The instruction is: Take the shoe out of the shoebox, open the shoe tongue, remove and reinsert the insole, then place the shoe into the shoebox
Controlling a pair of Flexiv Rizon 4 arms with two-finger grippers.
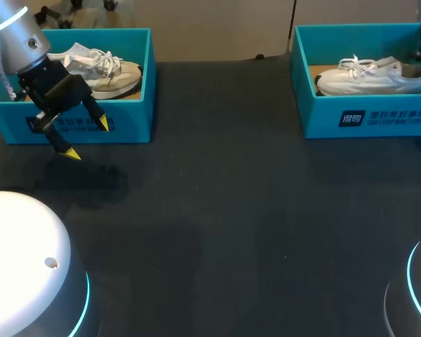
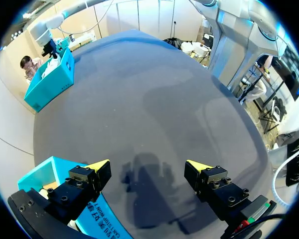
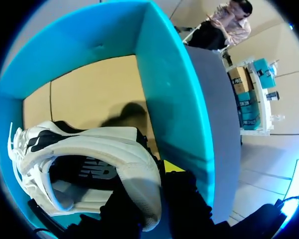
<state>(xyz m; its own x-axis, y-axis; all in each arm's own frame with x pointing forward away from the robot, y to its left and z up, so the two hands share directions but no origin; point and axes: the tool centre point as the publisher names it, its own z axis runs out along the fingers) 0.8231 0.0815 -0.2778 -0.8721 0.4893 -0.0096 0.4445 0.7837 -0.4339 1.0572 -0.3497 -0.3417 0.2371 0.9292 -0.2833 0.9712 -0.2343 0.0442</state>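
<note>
Left arm point(image 1: 17, 42): enters from the far left corner and hangs over the left shoebox's near wall.
Left shoebox point(image 1: 130, 77): teal, open-topped, at the far left of the surface; its near wall is just behind the left gripper.
Left shoe point(image 1: 109, 70): cream with white laces, lying inside the left shoebox with its toe toward the box's right wall.
Left gripper point(image 2: 149, 167): fingers spread wide, nothing between them; it hovers above bare surface, with one finger close beside the left shoebox's corner.
Surface point(image 1: 224, 196): dark, with a broad open stretch between the two boxes and down to the near edge.
Arm bases: one at each near corner, left point(image 1: 21, 260) and right point(image 1: 417, 295).
Right shoebox point(image 1: 368, 116): teal, open-topped, at the far right, well apart from the left one.
Right shoe point(image 3: 89, 159): white, held by the heel in the right gripper over the box's tan floor, toe toward the left wall and heel near the right wall.
Right gripper point(image 3: 149, 191): down inside the right shoebox at the shoe's heel, hard by the box wall; it grips the heel.
</note>
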